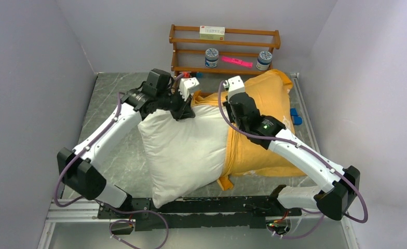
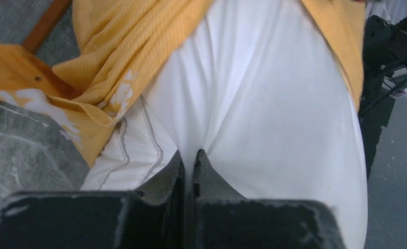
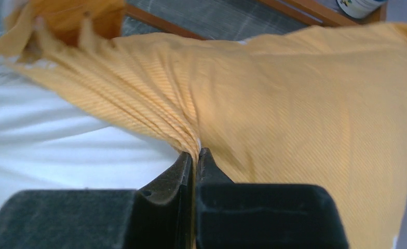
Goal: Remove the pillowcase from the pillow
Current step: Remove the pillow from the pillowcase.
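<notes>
The white pillow (image 1: 186,150) lies across the table's middle, its left half bare. The orange-yellow pillowcase (image 1: 269,98) still covers its right half, bunched at the opening near the middle. My left gripper (image 1: 183,110) is shut on a fold of the pillow's white fabric (image 2: 253,104) at its far top edge; the pinch shows in the left wrist view (image 2: 189,155). My right gripper (image 1: 231,122) is shut on a gathered ridge of the pillowcase (image 3: 305,104) at its open edge, seen in the right wrist view (image 3: 195,153). White lettering shows on the pillowcase (image 2: 113,46).
A wooden rack (image 1: 225,49) stands at the back with two jars (image 1: 212,57) (image 1: 264,59), a box (image 1: 212,32) and a pink item (image 1: 236,61). Blue objects (image 1: 295,116) lie at the right edge. Grey walls close in both sides.
</notes>
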### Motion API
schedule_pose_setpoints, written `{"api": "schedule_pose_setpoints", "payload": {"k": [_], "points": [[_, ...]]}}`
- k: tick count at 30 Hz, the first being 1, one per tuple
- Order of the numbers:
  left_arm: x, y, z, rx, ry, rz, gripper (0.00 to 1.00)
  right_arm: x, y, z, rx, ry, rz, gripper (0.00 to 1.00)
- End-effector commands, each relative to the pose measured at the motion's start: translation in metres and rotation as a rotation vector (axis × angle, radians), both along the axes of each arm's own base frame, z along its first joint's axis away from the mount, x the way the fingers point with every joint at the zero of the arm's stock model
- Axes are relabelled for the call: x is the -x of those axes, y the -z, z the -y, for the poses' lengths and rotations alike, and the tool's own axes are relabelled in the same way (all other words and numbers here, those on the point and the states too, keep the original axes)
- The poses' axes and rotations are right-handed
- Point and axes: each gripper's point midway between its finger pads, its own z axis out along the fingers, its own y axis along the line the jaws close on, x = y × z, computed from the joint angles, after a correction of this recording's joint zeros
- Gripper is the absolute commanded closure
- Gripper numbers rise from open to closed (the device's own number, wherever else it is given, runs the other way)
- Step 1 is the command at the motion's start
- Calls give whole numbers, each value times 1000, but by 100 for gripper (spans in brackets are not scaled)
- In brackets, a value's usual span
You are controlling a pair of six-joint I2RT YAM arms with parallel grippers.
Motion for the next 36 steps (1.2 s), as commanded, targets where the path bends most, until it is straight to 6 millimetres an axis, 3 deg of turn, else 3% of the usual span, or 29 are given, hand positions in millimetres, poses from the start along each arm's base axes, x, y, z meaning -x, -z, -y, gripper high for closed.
{"api": "schedule_pose_setpoints", "payload": {"k": [1,6,10,15,18,22,29,36], "points": [[54,-7,-15,-10,9,-77,95,-15,-27,48,-9,251,93,100],[72,-4,-21,-45,-28,-36,95,-18,-24,63,-14,294,56,100],[80,-7,-24,-34,-59,31,95,-15,-28,33,-54,105,25,100],[66,-19,-28,-6,-127,119,95,-7,-43,-15,-152,-143,-17,81],[66,-25,-25,7,-107,131,95,-5,-63,-36,-194,-247,-10,62],[69,-28,-21,19,-84,137,95,-6,-73,-65,-207,-371,-63,41],[74,-31,-17,42,-54,145,95,-24,-58,-104,-224,-452,-160,24],[77,-31,-15,41,-34,154,95,-27,-19,-148,-169,-544,-296,17]]}}
